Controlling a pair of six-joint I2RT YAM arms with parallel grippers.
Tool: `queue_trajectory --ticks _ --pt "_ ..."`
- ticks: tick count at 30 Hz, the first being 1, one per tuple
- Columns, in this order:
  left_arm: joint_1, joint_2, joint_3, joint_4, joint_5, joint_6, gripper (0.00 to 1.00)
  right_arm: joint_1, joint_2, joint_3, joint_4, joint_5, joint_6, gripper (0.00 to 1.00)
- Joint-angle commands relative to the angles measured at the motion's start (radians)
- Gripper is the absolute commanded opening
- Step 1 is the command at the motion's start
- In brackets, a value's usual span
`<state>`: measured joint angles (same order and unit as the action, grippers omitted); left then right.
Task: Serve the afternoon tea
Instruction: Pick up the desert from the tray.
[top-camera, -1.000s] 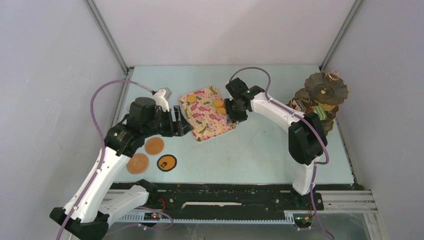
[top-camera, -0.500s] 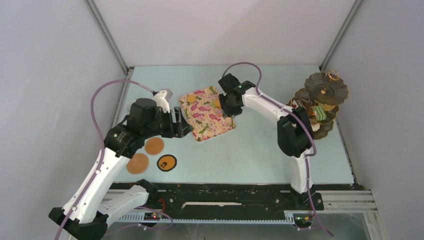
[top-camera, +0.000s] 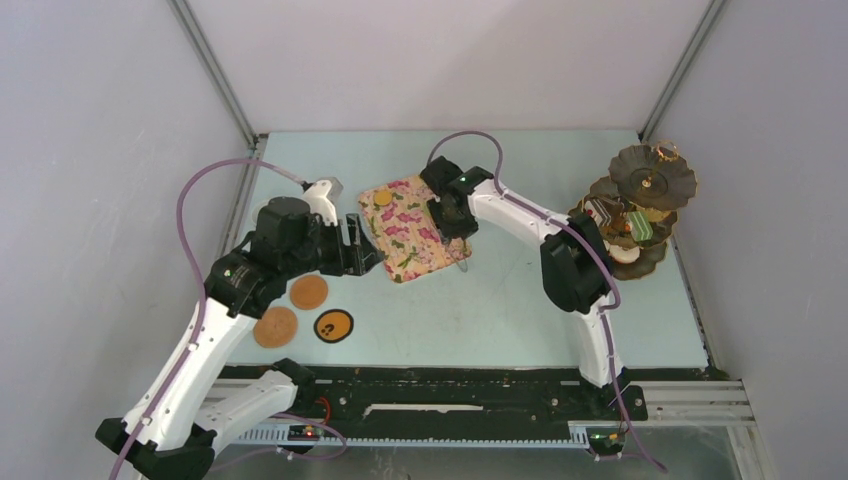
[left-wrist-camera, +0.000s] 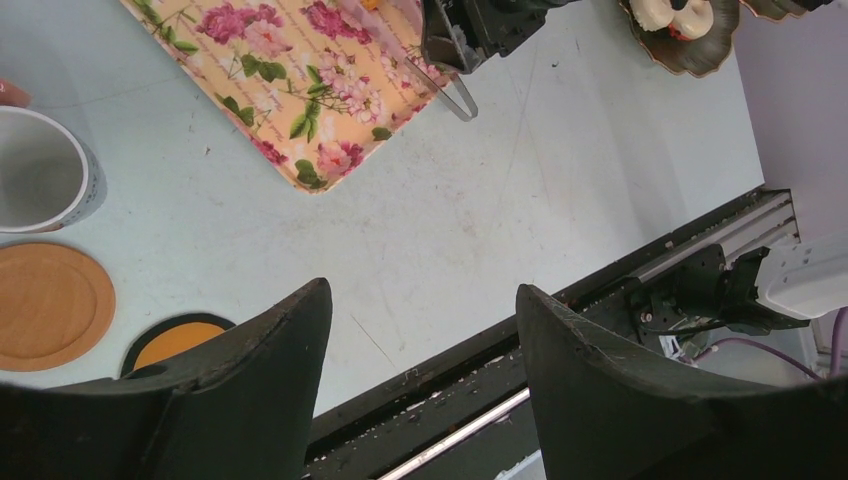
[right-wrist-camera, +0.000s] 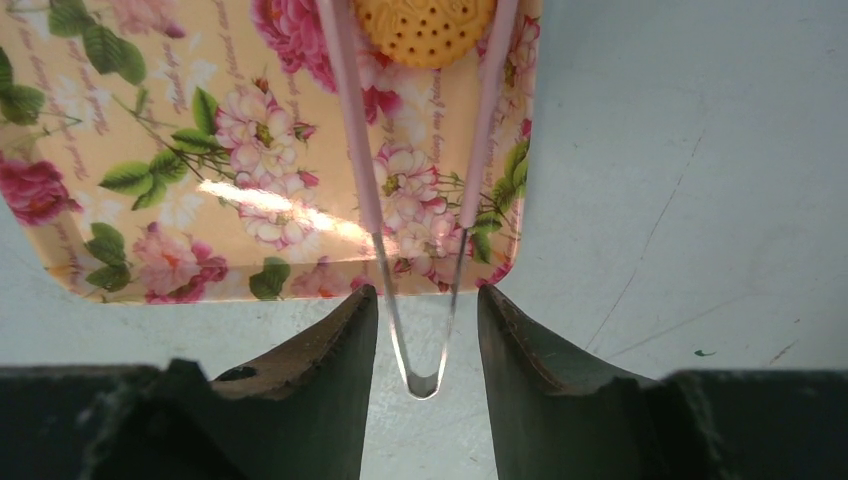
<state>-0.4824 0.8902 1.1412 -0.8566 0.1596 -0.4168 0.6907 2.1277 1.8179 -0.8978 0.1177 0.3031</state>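
- Three round coasters (top-camera: 309, 291) are lying on the table (top-camera: 500, 310) at the near left, all bare. I am reading them as set out for mugs, a step not yet done.
- The grey mug (left-wrist-camera: 40, 170) is standing upright on the table just beside one tan coaster, not on it.
- I am hovering the left gripper (left-wrist-camera: 422, 295) above the table by the near-left corner of the floral tray (top-camera: 415, 235). Its jaws are spread wide with nothing between them. Parked there, it is clear of the other arm and close to the mug and coasters.
- The floral tray is lying flat in the middle and serving as the supply. One spare biscuit (top-camera: 383, 198) is sitting near its far-left corner.
- I am working the right gripper (right-wrist-camera: 428, 300) over the tray's right side. Its jaws are part-closed on the pink tongs (right-wrist-camera: 360, 150), gripping them near their clear bent end, so that squeezing the jaws should close the tong arms.
- The tong arms are straddling a round dotted biscuit (right-wrist-camera: 425, 25) that is resting on the tray. I cannot tell whether they are pinching it yet.
- The dark stand (top-camera: 653, 175) is waiting at the far right, well apart from the tray. Its lower tiers are carrying cake slices and donuts (left-wrist-camera: 680, 15), and its top tier looks bare. I judge this biscuit is bound there, and a loose pinch could drop it on the way.
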Motion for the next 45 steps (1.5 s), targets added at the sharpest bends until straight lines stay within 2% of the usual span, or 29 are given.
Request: queue_trajectory --ticks 1,5,8,9,11,13,19,22,26,30,31,37,40,45 --pt "-0.006 -0.015 0.043 0.008 -0.011 0.028 0.74 0.012 0.013 0.049 -0.013 0.058 -0.031 0.43" --pt "-0.011 -0.016 0.046 0.006 -0.012 0.031 0.74 0.011 0.025 0.049 -0.011 0.068 -0.024 0.42" --pt "-0.013 -0.016 0.049 0.004 -0.015 0.033 0.74 0.011 -0.014 -0.011 0.060 0.036 -0.016 0.50" --pt "-0.014 -0.016 0.050 0.002 -0.017 0.035 0.74 0.008 -0.040 -0.042 0.094 0.009 -0.010 0.60" --pt "-0.016 -0.017 0.052 0.001 -0.021 0.038 0.75 0.009 -0.087 -0.127 0.179 -0.040 0.002 0.97" --pt "-0.018 -0.015 0.052 -0.002 -0.023 0.039 0.74 0.017 -0.130 -0.218 0.277 -0.052 0.005 1.00" --pt "-0.021 -0.011 0.052 0.001 -0.021 0.037 0.74 0.052 -0.114 -0.278 0.318 0.052 0.000 1.00" --pt "-0.022 -0.011 0.051 -0.001 -0.019 0.034 0.75 0.071 -0.100 -0.283 0.329 0.119 -0.013 0.96" --pt "-0.022 -0.011 0.051 -0.003 -0.018 0.034 0.74 0.073 -0.099 -0.296 0.357 0.129 -0.015 0.86" --pt "-0.022 -0.010 0.050 -0.002 -0.016 0.031 0.74 0.055 -0.083 -0.307 0.381 0.093 -0.007 0.64" --pt "-0.022 -0.010 0.050 0.000 -0.015 0.030 0.74 0.047 -0.077 -0.305 0.381 0.084 -0.003 0.62" --pt "-0.022 -0.011 0.050 -0.001 -0.014 0.030 0.74 0.039 -0.053 -0.298 0.393 0.084 -0.015 0.62" --pt "-0.022 -0.010 0.049 -0.001 -0.014 0.030 0.74 0.039 -0.037 -0.282 0.382 0.085 -0.020 0.53" --pt "-0.022 -0.014 0.046 0.002 -0.014 0.031 0.74 0.042 -0.018 -0.266 0.361 0.085 -0.033 0.47"
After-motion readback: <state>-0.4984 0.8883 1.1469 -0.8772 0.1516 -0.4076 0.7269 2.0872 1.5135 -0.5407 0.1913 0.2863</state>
